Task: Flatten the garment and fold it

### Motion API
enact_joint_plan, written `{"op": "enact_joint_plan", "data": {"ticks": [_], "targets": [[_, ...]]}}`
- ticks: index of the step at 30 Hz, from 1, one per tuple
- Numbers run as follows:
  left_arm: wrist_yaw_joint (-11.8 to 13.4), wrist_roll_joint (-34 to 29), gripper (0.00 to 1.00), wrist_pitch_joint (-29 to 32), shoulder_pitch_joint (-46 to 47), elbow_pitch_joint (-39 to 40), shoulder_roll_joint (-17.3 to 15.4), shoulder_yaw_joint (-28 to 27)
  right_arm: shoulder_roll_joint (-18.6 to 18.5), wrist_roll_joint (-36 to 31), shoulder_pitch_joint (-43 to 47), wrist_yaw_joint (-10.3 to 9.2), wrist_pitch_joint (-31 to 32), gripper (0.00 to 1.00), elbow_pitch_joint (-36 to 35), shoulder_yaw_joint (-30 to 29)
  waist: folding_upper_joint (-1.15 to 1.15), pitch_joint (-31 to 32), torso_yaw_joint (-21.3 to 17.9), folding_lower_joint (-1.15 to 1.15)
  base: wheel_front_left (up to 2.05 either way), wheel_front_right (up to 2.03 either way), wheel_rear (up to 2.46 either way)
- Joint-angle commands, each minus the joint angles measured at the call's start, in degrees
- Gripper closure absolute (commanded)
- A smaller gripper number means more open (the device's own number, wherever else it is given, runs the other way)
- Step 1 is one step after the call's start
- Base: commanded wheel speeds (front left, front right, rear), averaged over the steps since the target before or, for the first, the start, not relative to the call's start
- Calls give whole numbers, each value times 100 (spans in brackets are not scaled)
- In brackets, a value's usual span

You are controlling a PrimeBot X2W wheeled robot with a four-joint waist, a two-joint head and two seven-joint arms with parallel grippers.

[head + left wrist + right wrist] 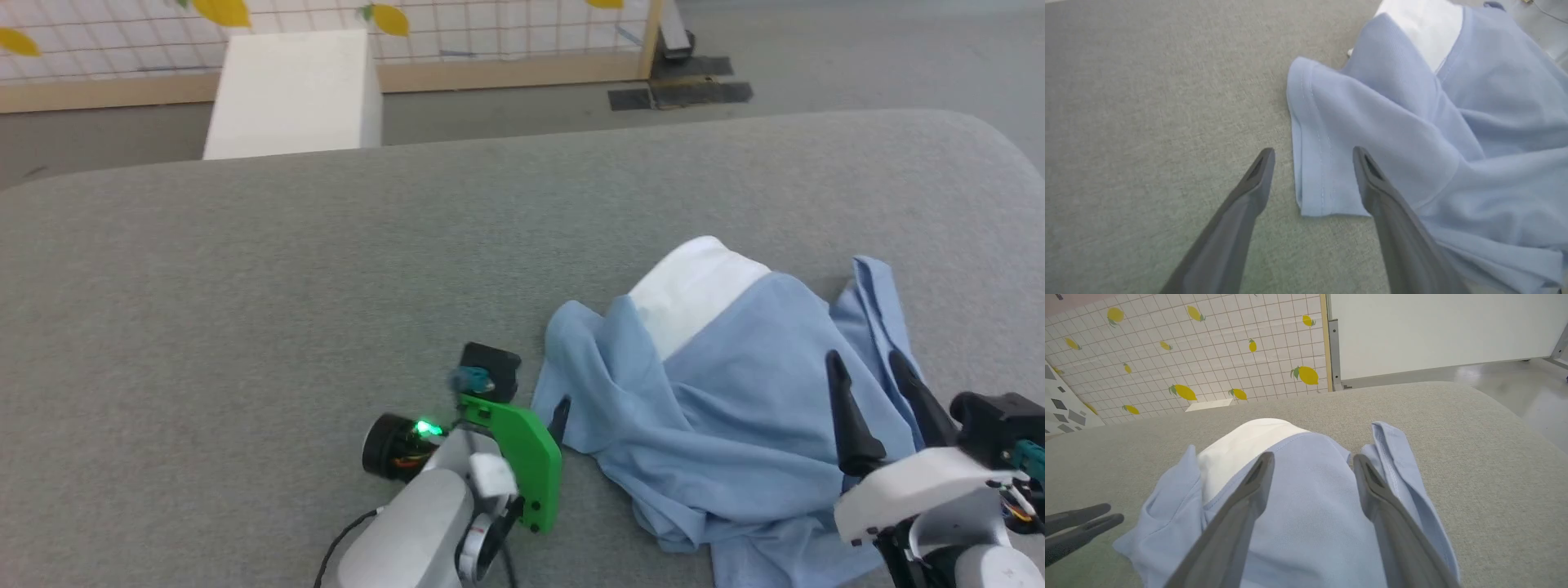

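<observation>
One garment (pixel 735 384); left pincer (pixel 1313 152) and right pincer (pixel 864 357) gape.

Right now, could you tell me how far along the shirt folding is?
Done: nothing; the light blue soft T-shirt lies crumpled on the grey fabric surface, white inner part showing. In hand: left end effector open astride a hemmed edge, right end effector open over the heap. Left: flattening, then folding.

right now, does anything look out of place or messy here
Yes: the garment lies bunched in a heap on the grey surface, white inner part exposed at the top, edges folded over themselves.
</observation>
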State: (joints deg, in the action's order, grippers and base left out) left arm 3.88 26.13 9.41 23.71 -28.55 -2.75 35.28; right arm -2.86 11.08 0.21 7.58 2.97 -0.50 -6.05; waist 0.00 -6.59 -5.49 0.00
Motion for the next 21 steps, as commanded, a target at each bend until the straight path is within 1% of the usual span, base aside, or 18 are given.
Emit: {"op": "enact_joint_plan", "data": {"ticks": [1,5,7,8,9,10,12,14,16,19,21], "targets": [[54,43,0,300,143,-169,-13,141,-2,25,-112,-9,-22,0,16,33,0,-125,-171,0,0,0,0],[24,272,0,1104,311,-495,-13,478,-2,85,-179,-9,-39,0,12,30,0,-166,-222,0,0,0,0],[-109,392,0,1675,312,-655,-13,685,-2,110,-189,-9,-35,0,21,10,0,-163,-215,0,0,0,0],[-168,433,21,1819,319,-674,-13,733,-2,124,-193,-9,-37,0,19,5,0,-160,-205,0,0,0,0],[-200,482,69,1794,335,-630,-13,720,-2,148,-197,-9,-44,0,18,-1,0,-155,-186,0,0,0,0],[-188,508,100,1646,349,-567,-13,675,-2,156,-198,-9,-48,0,18,-10,0,-148,-157,0,0,0,0],[-141,524,100,1298,358,-487,-13,578,-2,161,-196,-9,-42,0,23,-4,0,-119,-76,0,0,0,0],[-36,551,100,799,362,-400,-17,376,-2,157,-186,-9,-17,0,27,19,0,-84,25,0,0,0,0],[152,553,100,137,372,-285,-70,73,-2,198,-185,-9,4,0,24,12,0,-47,128,0,0,0,0],[364,652,100,-656,303,-187,-250,-414,-2,191,-208,-9,32,0,-6,-29,0,10,318,0,0,0,0],[499,741,100,-1012,205,-117,-433,-731,-2,173,-211,-9,56,0,-22,-36,0,53,439,0,0,0,0]]}}
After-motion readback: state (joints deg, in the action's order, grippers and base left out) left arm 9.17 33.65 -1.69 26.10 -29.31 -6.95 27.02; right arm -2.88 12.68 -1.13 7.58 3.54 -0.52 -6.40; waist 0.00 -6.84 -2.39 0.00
